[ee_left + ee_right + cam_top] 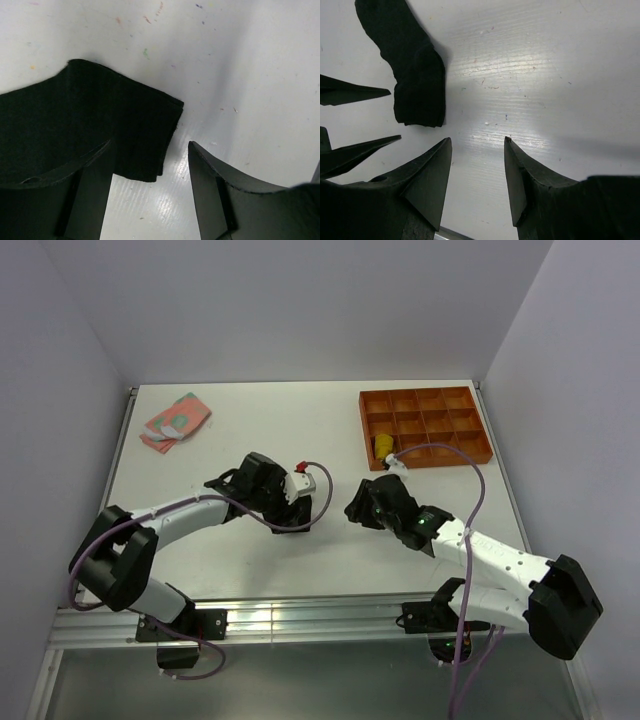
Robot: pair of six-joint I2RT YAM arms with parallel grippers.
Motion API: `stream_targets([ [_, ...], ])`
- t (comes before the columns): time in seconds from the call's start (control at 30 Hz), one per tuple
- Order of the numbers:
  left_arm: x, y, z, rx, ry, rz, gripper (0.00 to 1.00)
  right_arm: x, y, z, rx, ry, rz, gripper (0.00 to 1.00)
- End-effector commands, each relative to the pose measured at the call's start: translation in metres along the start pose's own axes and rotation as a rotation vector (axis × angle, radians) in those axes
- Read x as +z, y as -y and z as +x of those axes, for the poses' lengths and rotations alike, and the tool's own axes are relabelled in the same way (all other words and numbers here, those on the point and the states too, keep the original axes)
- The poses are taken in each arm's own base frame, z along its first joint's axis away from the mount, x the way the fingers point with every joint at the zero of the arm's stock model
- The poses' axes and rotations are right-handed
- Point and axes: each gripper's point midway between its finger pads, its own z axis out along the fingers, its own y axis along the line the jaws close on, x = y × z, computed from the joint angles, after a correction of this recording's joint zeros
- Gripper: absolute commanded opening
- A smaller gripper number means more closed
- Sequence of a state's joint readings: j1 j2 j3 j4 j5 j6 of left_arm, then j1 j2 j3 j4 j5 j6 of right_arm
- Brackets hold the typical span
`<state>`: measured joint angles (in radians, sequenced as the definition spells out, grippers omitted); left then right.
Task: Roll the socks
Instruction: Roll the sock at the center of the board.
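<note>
A black sock (pixel 90 120) lies flat on the white table, its folded end (pixel 167 112) pointing between my left fingers. My left gripper (pixel 150 146) is open just above it, and its left finger (pixel 92 175) overlaps the sock's edge. In the right wrist view the same black sock (pixel 417 75) lies up and to the left of my right gripper (pixel 477 141), which is open over bare table. From above, the left gripper (pixel 308 502) and right gripper (pixel 352 510) face each other mid-table. A pink sock with green patches (pixel 175 420) lies at the far left. A mustard-yellow sock (pixel 385 447) sits in the tray.
An orange tray with square compartments (pixel 440 400) stands at the back right. The left gripper's fingers (pixel 355 92) show at the left edge of the right wrist view. Grey walls close in the table on three sides.
</note>
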<state>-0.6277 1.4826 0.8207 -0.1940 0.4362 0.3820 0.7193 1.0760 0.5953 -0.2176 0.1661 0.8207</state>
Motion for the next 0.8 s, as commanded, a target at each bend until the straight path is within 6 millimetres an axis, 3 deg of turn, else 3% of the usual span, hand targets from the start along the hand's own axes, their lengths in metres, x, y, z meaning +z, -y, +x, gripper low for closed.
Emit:
stream_targets([
  [0.0,0.004,0.014,0.005,0.03,-0.024,0.098,0.65,-0.005,-0.003,-0.013,0.01,0.056,-0.01,0.54],
  [0.3,0.009,0.024,0.034,0.05,-0.122,0.172,0.65,-0.006,0.003,-0.011,0.02,0.068,-0.006,0.54],
  [0.57,0.018,0.02,0.038,0.043,-0.143,0.177,0.64,-0.001,0.005,-0.007,0.012,0.059,0.001,0.54],
  [0.77,0.026,0.019,0.053,0.023,-0.197,0.185,0.6,-0.001,0.006,-0.005,-0.001,0.056,0.007,0.53],
])
